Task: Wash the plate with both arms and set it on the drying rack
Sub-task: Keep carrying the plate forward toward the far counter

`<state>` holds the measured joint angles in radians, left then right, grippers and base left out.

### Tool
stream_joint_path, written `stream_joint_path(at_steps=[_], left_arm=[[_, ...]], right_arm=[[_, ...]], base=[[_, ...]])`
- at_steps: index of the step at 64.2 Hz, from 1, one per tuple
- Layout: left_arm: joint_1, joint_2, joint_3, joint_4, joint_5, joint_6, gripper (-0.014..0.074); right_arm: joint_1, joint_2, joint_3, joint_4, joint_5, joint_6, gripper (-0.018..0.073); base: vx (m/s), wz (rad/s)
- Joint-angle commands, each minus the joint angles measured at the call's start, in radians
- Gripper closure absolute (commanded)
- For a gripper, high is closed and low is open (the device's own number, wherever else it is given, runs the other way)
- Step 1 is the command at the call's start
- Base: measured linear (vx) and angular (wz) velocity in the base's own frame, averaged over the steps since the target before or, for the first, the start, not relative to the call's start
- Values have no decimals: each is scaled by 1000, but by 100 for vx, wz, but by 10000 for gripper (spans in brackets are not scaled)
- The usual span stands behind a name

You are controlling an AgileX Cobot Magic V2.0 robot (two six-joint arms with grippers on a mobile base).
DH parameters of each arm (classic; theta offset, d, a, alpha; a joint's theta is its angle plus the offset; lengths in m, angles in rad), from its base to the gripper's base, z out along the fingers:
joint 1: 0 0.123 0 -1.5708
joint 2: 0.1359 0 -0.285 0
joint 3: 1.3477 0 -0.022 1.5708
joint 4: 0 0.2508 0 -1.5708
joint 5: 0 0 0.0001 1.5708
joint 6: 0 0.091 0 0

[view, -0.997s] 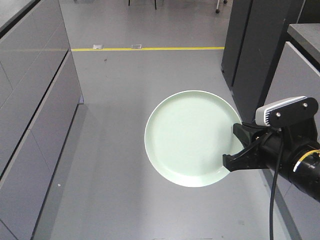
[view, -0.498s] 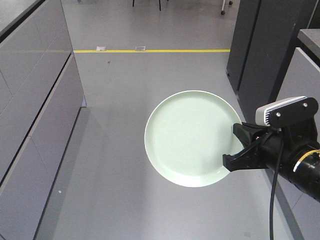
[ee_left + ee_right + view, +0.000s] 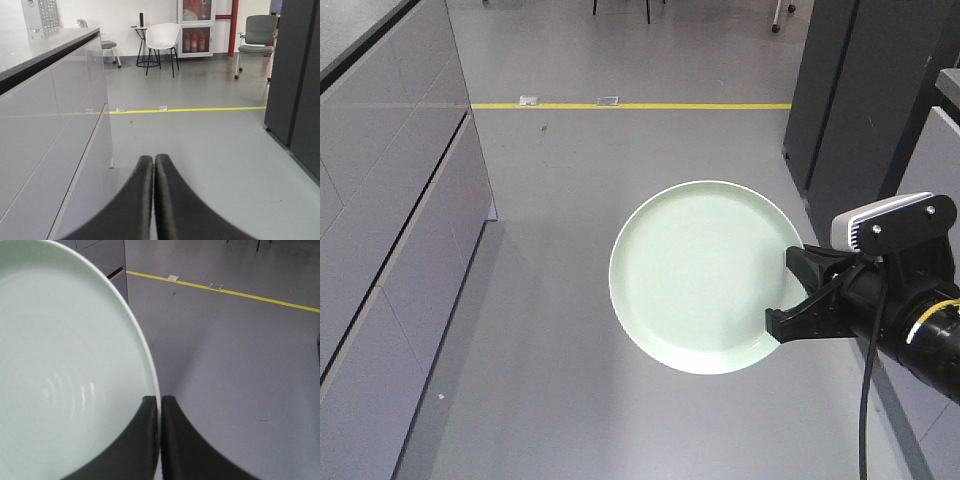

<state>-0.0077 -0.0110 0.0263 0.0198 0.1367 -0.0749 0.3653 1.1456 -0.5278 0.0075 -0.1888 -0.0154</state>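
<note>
The pale mint-green plate (image 3: 700,275) hangs tilted on edge above the grey floor, face toward the front camera. My right gripper (image 3: 786,291), black with a whitish-grey camera block (image 3: 890,222) and a black cable, is shut on the plate's right rim. In the right wrist view the plate (image 3: 65,370) fills the left side and the right gripper (image 3: 159,399) pinches its thin rim between both fingers. In its own wrist view my left gripper (image 3: 153,158) is shut with nothing in it, pointing along the aisle. The drying rack is out of view.
Grey cabinets (image 3: 390,200) with a counter line the left side of the aisle, and dark tall cabinets (image 3: 860,100) stand on the right. A yellow floor line (image 3: 630,104) crosses ahead. A white chair (image 3: 164,36) and a grey chair (image 3: 260,30) stand far off.
The floor, yellow line and cabinets have slid slightly down and right in the front view. The plate and right arm keep the same place in the picture.
</note>
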Motion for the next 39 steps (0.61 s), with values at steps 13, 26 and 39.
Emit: stream_joint_path(at_steps=[13, 26, 39], left_arm=[[0, -16, 16, 0, -73, -11, 598], [0, -16, 16, 0, -73, -11, 598], [0, -16, 16, 0, -73, -11, 598]], right_arm=[[-3, -23, -28, -8, -82, -2, 564], [-3, -23, -28, -8, -82, -2, 564], [-3, -23, -28, -8, -82, -2, 564]], base=[[9, 3], [9, 3], [11, 1]])
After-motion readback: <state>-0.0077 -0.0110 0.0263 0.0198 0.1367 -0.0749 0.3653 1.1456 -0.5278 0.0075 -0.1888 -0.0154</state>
